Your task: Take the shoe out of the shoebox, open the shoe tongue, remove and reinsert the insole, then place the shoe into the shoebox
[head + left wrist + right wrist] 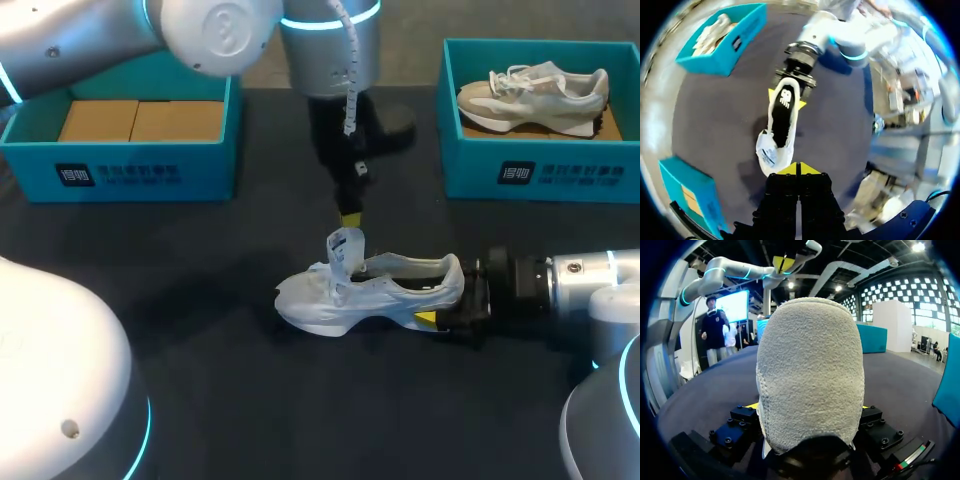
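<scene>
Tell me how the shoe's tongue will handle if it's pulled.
The tongue looks thin and stands up bent, so it will probably flop rather than hold shape. The shoe is likely light, yet the right gripper clamps its heel, so a pull should not drag it.

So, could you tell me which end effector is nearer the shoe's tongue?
Left. The left end effector sits just above the tongue; the right end effector grips the heel.
</scene>
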Controlling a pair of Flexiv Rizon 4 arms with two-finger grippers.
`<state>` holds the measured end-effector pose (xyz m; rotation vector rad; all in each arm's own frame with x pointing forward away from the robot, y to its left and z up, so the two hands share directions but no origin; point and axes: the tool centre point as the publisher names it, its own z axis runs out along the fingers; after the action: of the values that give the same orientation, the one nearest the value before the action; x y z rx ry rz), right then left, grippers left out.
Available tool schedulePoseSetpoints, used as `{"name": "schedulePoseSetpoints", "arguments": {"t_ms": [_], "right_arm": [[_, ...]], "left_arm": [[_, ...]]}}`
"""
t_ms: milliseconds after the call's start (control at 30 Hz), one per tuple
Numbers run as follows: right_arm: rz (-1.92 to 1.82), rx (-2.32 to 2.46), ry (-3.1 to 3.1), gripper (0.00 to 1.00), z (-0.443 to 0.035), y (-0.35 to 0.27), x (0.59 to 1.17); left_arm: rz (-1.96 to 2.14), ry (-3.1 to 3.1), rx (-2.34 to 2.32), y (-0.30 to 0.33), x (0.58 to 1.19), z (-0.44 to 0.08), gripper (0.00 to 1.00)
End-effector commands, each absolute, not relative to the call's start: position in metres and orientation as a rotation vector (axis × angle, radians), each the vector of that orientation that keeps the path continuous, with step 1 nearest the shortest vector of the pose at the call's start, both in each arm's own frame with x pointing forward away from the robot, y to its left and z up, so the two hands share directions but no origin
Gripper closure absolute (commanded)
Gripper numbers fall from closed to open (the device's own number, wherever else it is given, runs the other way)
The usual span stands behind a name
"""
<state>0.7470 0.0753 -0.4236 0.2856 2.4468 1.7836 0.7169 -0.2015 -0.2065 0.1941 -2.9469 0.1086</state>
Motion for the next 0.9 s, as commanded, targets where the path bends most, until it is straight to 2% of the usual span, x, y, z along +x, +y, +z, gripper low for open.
{"name": "schedulePoseSetpoints", "arguments": {"t_ms": [33, 233, 400, 900], "right_arm": [[1.780, 0.287, 2.448, 1.00, -0.424, 0.076, 0.747], [1.780, 0.287, 2.448, 1.00, -0.424, 0.076, 0.747], [1.780, 0.287, 2.448, 1.00, -0.424, 0.076, 0.747], [1.780, 0.287, 2.448, 1.00, -0.424, 0.076, 0.747]], "left_arm": [[0.034, -2.969, -0.024, -0.208, 0.720, -0.204, 1.00], [0.034, -2.969, -0.024, -0.208, 0.720, -0.204, 1.00], [0.064, -3.000, -0.125, -0.226, 0.723, -0.249, 1.00], [0.223, -2.966, -0.346, -0.243, 0.725, -0.298, 1.00]]}}
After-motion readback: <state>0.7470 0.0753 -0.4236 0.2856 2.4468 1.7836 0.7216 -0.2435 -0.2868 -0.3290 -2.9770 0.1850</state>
